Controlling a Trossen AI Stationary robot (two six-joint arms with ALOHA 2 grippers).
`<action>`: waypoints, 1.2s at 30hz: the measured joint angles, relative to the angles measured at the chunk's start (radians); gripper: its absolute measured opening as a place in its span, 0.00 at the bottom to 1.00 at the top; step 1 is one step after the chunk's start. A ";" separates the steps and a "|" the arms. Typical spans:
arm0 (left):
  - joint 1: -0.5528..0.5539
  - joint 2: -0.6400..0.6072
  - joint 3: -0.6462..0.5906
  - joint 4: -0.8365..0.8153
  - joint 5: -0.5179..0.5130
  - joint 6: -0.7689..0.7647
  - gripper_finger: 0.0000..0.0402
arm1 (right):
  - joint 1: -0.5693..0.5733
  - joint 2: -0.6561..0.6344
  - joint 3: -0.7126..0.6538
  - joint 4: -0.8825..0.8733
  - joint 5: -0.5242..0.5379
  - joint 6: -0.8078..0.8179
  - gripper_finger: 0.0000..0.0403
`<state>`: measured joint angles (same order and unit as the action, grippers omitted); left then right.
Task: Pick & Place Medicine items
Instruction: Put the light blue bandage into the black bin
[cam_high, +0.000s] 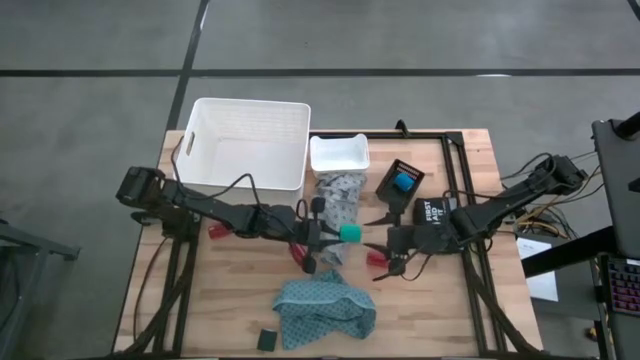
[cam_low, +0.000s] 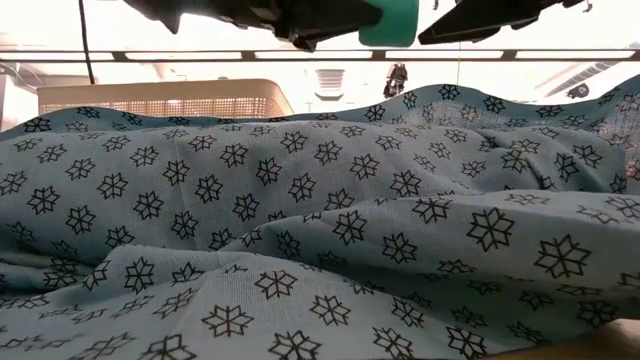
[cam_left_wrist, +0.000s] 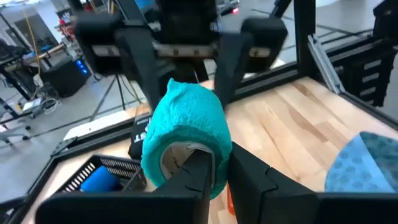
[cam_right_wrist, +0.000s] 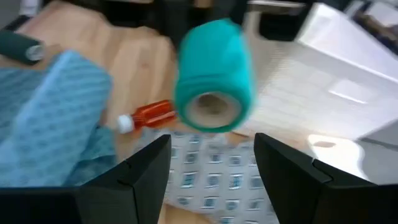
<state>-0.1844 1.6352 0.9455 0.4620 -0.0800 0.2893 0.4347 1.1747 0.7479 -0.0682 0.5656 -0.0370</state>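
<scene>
Nearest the camera in the low view, the teal cloth (cam_low: 320, 230) filled the frame. Above it, at centre in the high view, my left claw (cam_high: 335, 234) was clenched on the green roll (cam_high: 351, 233), lifted off the worktop (cam_high: 240, 300), I judge to carry it to a bin. My right claw (cam_high: 383, 262) hung released just right of it over a red bottle (cam_high: 376, 258). Farther, upper right, the blue roll (cam_high: 403, 182) sat in its black tray (cam_high: 399, 180).

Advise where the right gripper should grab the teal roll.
Across the curved side of the teal roll, at its free end, coming head-on. The left gripper holds the other end off the table, and the open right gripper faces its hollow core.
</scene>
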 joint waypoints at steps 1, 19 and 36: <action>-0.001 0.000 0.000 -0.006 0.004 0.000 0.12 | 0.000 -0.002 0.000 0.001 0.024 0.000 0.56; -0.003 0.002 0.000 -0.014 0.081 0.002 0.12 | -0.001 0.021 0.000 0.111 -0.042 -0.024 0.56; -0.003 0.002 -0.001 -0.009 0.084 0.002 0.12 | -0.003 0.038 0.000 0.169 -0.040 -0.052 0.53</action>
<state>-0.1871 1.6371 0.9443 0.4534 0.0041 0.2916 0.4316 1.2129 0.7475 0.1013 0.5251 -0.0890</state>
